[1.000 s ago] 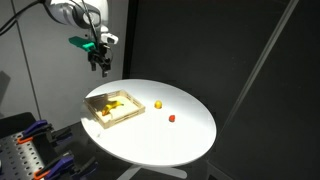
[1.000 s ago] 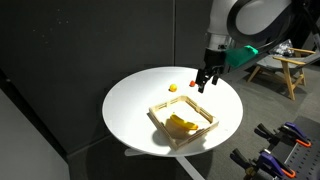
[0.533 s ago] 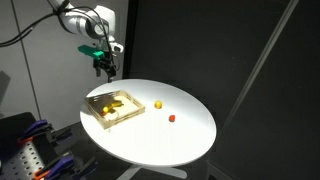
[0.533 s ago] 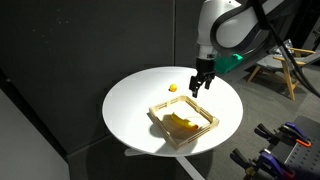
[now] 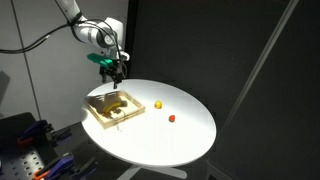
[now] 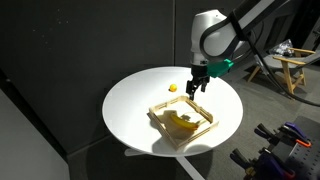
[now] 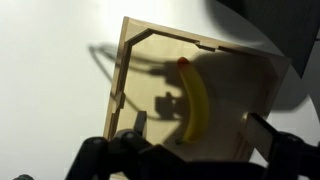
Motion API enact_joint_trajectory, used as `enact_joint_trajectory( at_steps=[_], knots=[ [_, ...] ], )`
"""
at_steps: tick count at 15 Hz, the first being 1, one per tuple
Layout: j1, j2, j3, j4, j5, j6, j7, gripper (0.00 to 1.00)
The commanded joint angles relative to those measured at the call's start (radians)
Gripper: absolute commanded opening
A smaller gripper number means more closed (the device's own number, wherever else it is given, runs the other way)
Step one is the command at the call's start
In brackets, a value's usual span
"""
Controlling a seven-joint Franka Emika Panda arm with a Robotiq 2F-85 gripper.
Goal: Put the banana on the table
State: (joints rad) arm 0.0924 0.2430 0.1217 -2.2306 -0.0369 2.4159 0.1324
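Hand lower than before, fingers spread above banana.

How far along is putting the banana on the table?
Done: nothing; the small curved yellow banana lies in the shallow light-wood tray. In hand: the open gripper hovers above the tray, empty. Left: grasp the banana, lift it, place it on the round white table.

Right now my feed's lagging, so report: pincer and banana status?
Pincer open, empty, hovering over wooden tray. Banana lying inside tray, ungrasped. Nothing between them.
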Motion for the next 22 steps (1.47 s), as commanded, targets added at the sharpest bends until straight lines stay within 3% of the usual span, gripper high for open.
enact_joint_trajectory(
  at_steps=[1,22],
  knots=[
    [0.021,0.062,-0.026,0.063,-0.043,-0.003,-0.009,1.0],
    [0.062,0.156,-0.048,0.101,-0.077,0.005,0.011,1.0]
  ],
)
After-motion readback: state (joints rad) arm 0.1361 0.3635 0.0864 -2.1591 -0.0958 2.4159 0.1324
